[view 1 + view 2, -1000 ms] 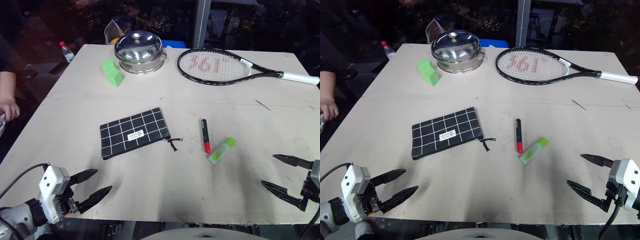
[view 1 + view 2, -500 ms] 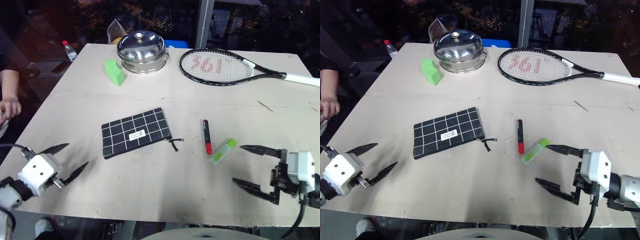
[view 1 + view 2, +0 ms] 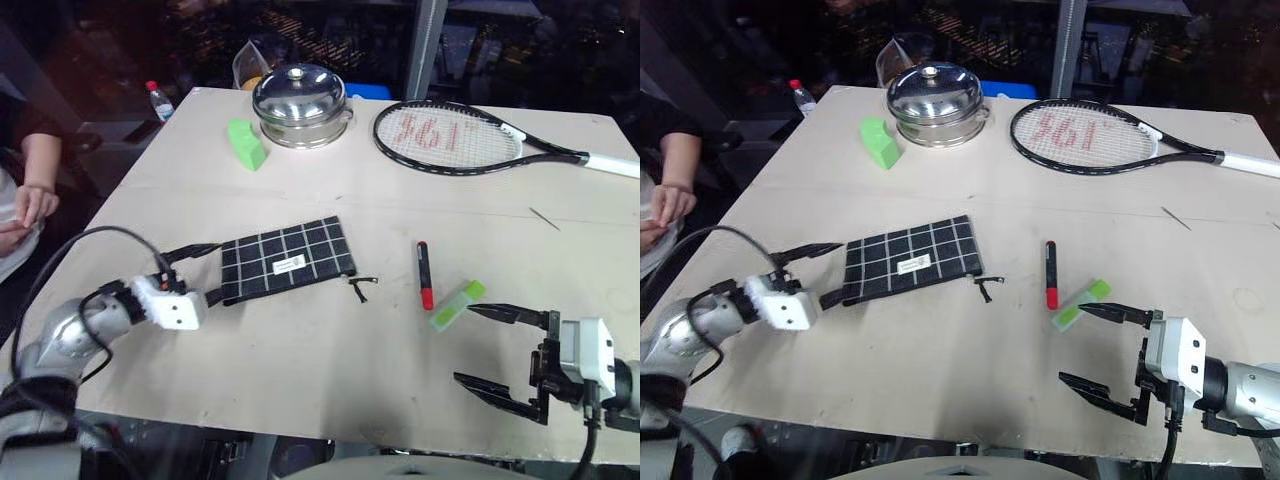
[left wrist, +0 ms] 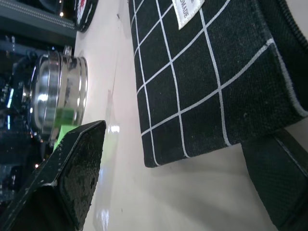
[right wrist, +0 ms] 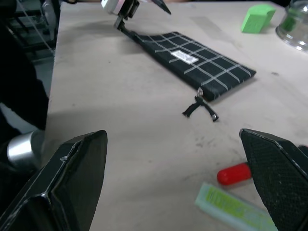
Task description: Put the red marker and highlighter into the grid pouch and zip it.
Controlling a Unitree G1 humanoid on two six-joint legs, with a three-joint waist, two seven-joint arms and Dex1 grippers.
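Pouch: the flat black fabric grid pouch lies mid-table, zipper cord trailing toward the markers; it looks soft and floppy, best pinned at its closed end.
Left gripper: fingers spread wide, straddling the pouch's left edge, holding nothing.
Red marker: slim, rigid, likely rolls; grip mid-barrel.
Highlighter: chunky lime-green stick, light and probably slick, just beside the marker.
Right gripper: wide open, one fingertip near the highlighter.
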